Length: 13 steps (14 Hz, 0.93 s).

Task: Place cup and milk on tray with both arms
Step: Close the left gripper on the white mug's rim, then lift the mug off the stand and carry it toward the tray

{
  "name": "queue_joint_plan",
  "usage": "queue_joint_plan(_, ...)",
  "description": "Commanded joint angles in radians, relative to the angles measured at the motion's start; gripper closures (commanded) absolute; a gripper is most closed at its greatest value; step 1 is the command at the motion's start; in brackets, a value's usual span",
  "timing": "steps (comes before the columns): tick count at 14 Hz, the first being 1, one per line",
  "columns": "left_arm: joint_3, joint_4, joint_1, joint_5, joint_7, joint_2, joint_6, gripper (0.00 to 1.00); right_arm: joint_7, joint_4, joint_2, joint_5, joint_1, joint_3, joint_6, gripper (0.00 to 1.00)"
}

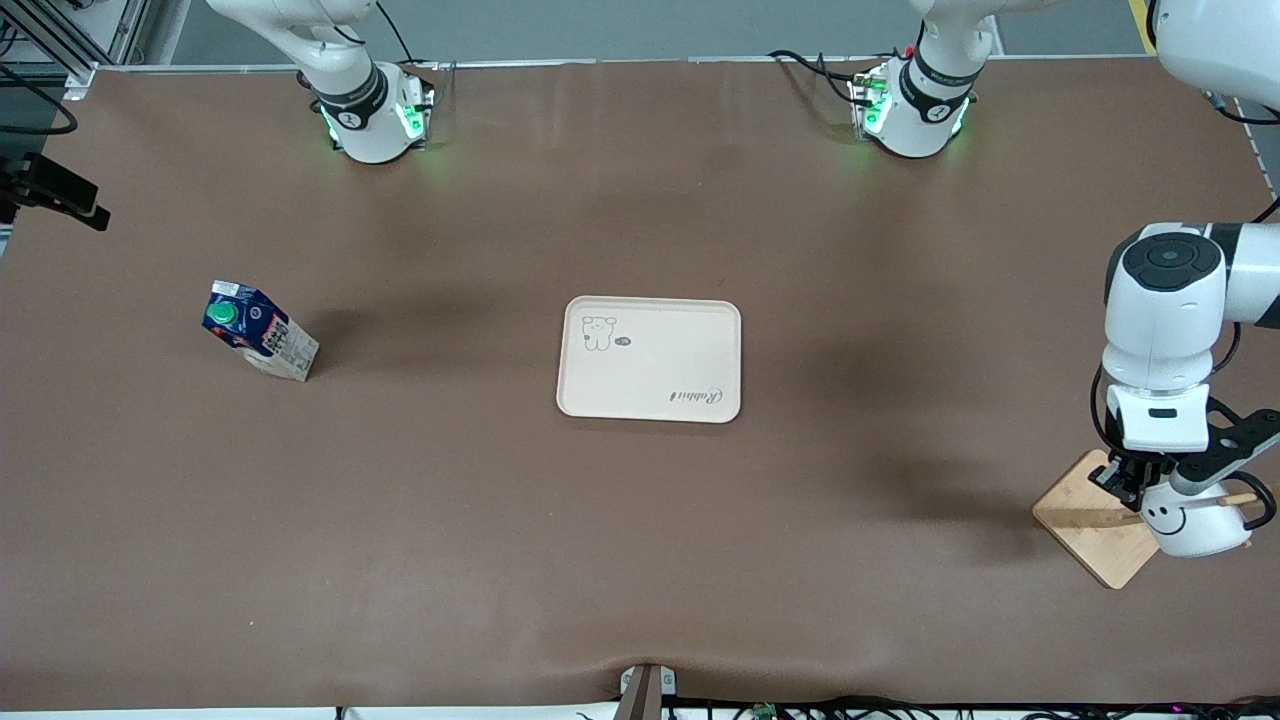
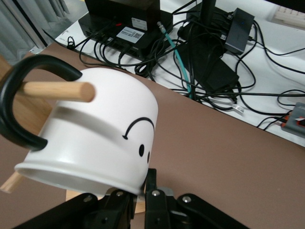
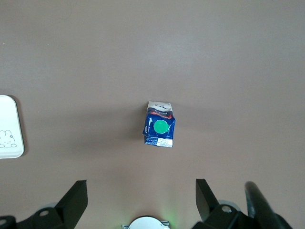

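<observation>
The cup point(image 1: 1190, 520) hangs by its black handle on a wooden peg point(image 2: 57, 90) at the left arm's end of the table, tilted, smiley face showing. My left gripper point(image 1: 1125, 478) is shut on the cup's rim point(image 2: 138, 183), one finger inside and one outside point(image 2: 143, 193). The milk point(image 1: 258, 332) stands on the table toward the right arm's end. My right gripper point(image 3: 140, 190) is open and empty, high over the table with the milk point(image 3: 159, 129) below it; it shows at the left edge of the front view. The tray point(image 1: 650, 358) lies empty at mid-table.
The peg belongs to a stand with a square wooden base point(image 1: 1085, 525) near the table's corner. Cables and black boxes point(image 2: 205, 43) lie off the table edge beside the cup. The tray's corner point(image 3: 9, 126) shows in the right wrist view.
</observation>
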<state>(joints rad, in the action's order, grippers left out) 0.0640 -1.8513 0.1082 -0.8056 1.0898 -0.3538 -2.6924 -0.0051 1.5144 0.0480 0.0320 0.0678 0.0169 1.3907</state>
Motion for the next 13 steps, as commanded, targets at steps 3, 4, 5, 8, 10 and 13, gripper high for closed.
queue_joint_plan(3, 0.008, -0.002, -0.048, -0.023, 0.002, 0.025, 0.034, 1.00, 0.011, -0.022, -0.011, 0.002, 0.012, -0.006, -0.013, 0.00)
queue_joint_plan(4, 0.010, 0.000, -0.065, -0.023, 0.002, 0.038, 0.069, 1.00, 0.011, -0.022, -0.011, 0.002, 0.012, -0.006, -0.013, 0.00)
queue_joint_plan(5, 0.010, 0.000, -0.079, -0.023, 0.002, 0.048, 0.109, 1.00, 0.011, -0.023, -0.011, 0.002, 0.012, -0.006, -0.013, 0.00)
queue_joint_plan(8, 0.058, -0.002, -0.093, -0.021, -0.002, 0.081, 0.212, 1.00, 0.011, -0.022, -0.011, 0.002, 0.012, -0.006, -0.013, 0.00)
queue_joint_plan(10, 0.105, 0.006, -0.091, -0.006, -0.002, 0.093, 0.276, 1.00, 0.011, -0.022, -0.011, 0.002, 0.014, -0.006, -0.013, 0.00)
queue_joint_plan(13, 0.204, 0.049, -0.093, 0.066, -0.002, 0.095, 0.403, 1.00, 0.011, -0.022, -0.011, 0.002, 0.014, -0.005, -0.013, 0.00)
